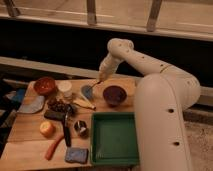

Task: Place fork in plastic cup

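My gripper [99,81] hangs at the back of the table, just above and to the right of the small blue-grey plastic cup [87,92]. A thin dark sliver, the fork [95,85], sticks out from the gripper tip and slants down toward the cup's rim. The gripper is shut on it. The cup stands upright, left of the dark purple bowl [114,95]. I cannot tell whether the fork's tip touches the cup.
A green tray [114,138] lies at the front right. Left of the cup are a white cup [64,89], a red-brown bowl [45,86] and a blue cloth [31,105]. In front lie a black-handled tool [67,129], a yellow fruit [47,129], a carrot [54,147] and a blue sponge [76,155].
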Robot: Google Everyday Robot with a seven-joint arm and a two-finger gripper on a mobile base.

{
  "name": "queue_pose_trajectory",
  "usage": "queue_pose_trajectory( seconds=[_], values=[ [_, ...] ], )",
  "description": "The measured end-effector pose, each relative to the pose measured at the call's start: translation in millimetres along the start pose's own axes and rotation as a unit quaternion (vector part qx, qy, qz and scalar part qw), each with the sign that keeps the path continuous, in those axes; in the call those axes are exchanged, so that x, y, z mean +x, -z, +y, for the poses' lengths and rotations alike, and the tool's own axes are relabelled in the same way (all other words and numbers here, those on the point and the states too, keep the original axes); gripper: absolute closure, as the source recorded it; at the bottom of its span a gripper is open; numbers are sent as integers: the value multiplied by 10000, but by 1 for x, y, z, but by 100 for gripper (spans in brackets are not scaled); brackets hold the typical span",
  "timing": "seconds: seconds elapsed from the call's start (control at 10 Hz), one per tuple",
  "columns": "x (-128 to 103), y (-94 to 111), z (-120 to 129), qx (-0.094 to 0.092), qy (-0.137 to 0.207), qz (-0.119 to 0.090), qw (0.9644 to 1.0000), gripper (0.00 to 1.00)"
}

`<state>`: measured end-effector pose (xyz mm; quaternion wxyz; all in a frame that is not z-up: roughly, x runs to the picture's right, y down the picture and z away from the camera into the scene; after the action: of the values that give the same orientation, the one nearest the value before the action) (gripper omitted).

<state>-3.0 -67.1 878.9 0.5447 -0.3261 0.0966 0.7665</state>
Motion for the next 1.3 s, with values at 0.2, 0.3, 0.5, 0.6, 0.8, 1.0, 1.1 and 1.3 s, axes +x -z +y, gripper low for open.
queue_pose_trajectory(
  seconds=[0.2, 0.3, 0.5, 0.6, 0.8, 1.0, 1.1, 1.3],
  values=[
    [0, -8, -2, -29, -19, 99, 9999, 98],
    [1, -16, -4, -42, -27, 176, 9998, 91],
    [5, -30, -3, 4, 8, 303, 9995, 71],
    [7, -36, -1, 16, 35, 360, 9993, 61],
    [7, -43, 3, 18, 49, 429, 9991, 39],
    [7, -47, 7, -13, 75, 459, 9989, 21],
    [8, -48, 7, -24, 85, 470, 9989, 20],
    [8, -44, 9, -61, 96, 447, 9989, 20]
  ],
)
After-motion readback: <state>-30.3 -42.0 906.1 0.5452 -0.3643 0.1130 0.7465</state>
